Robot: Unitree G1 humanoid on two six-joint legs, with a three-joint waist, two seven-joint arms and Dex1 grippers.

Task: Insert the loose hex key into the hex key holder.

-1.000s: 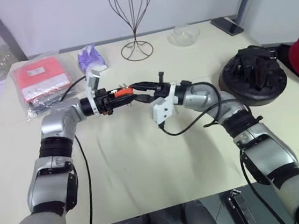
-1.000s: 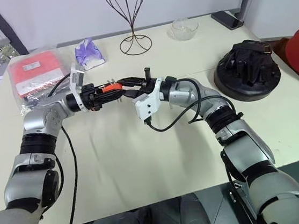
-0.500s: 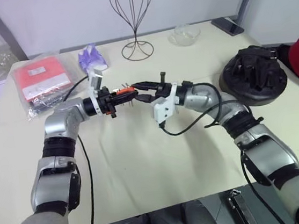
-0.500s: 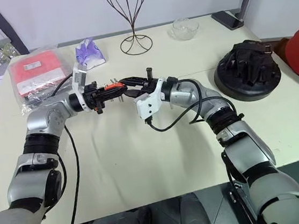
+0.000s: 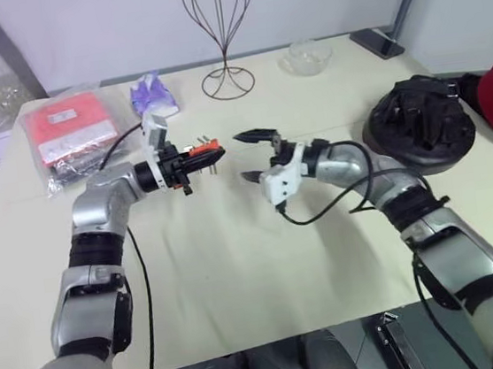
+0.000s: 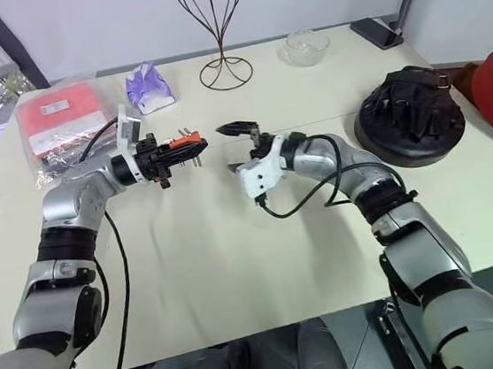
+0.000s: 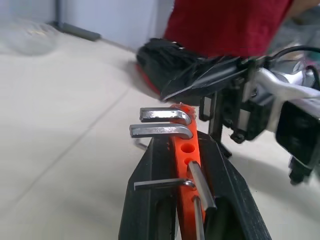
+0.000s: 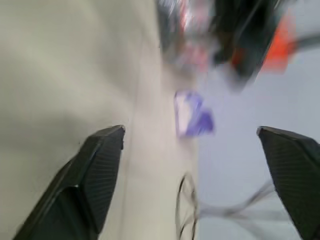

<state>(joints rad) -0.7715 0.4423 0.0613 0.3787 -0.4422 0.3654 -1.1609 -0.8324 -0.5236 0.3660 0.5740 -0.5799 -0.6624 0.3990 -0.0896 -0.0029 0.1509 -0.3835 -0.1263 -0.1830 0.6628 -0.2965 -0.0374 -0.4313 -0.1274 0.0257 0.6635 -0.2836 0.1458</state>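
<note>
My left gripper [image 5: 192, 161] clamped the small orange-red plastic hex key holder [image 7: 186, 170], its grey keys sticking out crosswise, and my right gripper [image 5: 256, 156] hung just beside the holder, black fingers spread wide and empty.

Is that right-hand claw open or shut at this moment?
Open. The right gripper has its two black jaws spread wide with nothing between them, a short way from the orange plastic hex key holder in the left gripper.

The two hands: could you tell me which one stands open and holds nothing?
The right hand, fingers spread wide and empty; the left hand is shut on the orange hex key holder.
</note>
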